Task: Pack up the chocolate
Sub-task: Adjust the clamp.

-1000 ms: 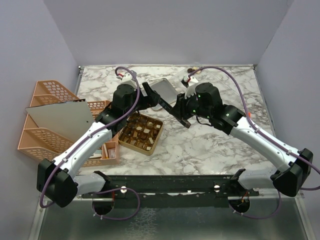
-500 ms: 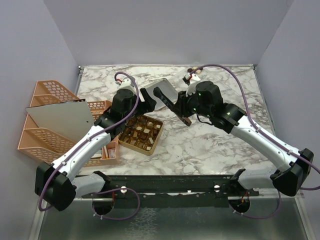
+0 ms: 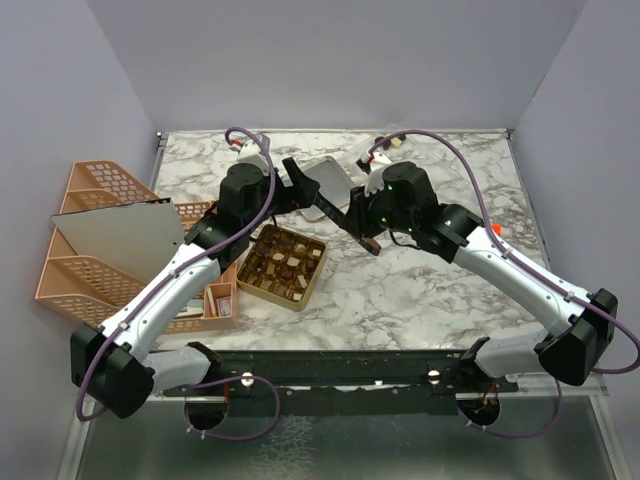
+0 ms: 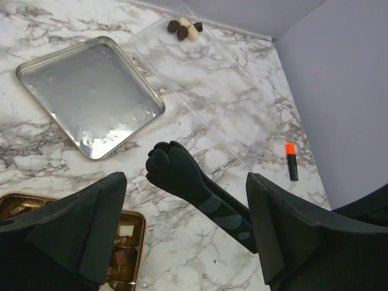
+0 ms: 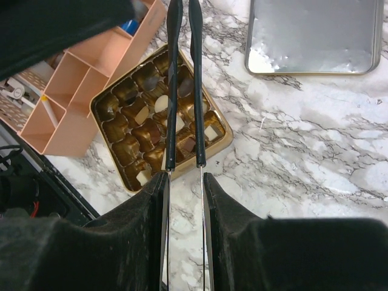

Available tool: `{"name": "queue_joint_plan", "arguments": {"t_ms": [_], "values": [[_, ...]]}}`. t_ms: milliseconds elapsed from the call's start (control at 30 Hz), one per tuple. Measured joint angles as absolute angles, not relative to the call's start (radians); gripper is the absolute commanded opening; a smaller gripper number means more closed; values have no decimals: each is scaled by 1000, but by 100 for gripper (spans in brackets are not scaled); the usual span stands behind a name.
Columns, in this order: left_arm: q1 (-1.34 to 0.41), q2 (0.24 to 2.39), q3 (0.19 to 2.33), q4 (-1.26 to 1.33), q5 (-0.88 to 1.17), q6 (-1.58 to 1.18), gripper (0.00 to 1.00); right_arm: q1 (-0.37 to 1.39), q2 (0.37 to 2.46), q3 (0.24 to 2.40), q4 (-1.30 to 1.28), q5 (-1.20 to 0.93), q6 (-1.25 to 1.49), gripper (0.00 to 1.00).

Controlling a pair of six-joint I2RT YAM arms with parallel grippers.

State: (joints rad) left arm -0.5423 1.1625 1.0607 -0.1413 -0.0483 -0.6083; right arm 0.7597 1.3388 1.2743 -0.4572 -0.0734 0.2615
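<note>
Right gripper [image 5: 182,182]: we see it clamped on the handle end of the black tongs [image 5: 171,91].
Tongs: the two arms lie close together and reach out above the gold tray [image 5: 221,134]. We cannot see the tips carry anything.
Left gripper [image 4: 185,177]: spread wide, with nothing in it. In its wrist view the paw-shaped tongs tip shows between its fingers, touching neither.
Chocolate [image 5: 160,104]: we find most pieces, dark, light brown and cream, sitting in the gold tray's compartments. A few loose ones lie together on a clear plastic sheet [image 4: 203,82] at the far edge of the marble table [image 3: 400,290].
Silver tin [image 4: 91,97]: flat on the table just beyond the gold tray.
Peach organizer [image 5: 91,79]: just beside the gold tray, on its left.
Orange-capped marker [image 4: 291,160]: on the marble, well apart from both trays.
</note>
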Motion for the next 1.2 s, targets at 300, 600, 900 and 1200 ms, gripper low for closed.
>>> {"name": "queue_joint_plan", "arguments": {"t_ms": [300, 600, 900, 1200], "values": [[-542, 1295, 1061, -179, -11, -598, 85, 760, 1331, 1275, -458, -56, 263, 30], [-542, 1284, 1048, -189, -15, -582, 90, 760, 1330, 1274, -458, -36, 273, 30], [-542, 1166, 1020, -188, -42, -539, 96, 760, 1354, 1277, -471, 12, 288, 30], [-542, 994, 945, -202, -96, -480, 99, 750, 1490, 1396, -553, 131, 277, 34]]}}
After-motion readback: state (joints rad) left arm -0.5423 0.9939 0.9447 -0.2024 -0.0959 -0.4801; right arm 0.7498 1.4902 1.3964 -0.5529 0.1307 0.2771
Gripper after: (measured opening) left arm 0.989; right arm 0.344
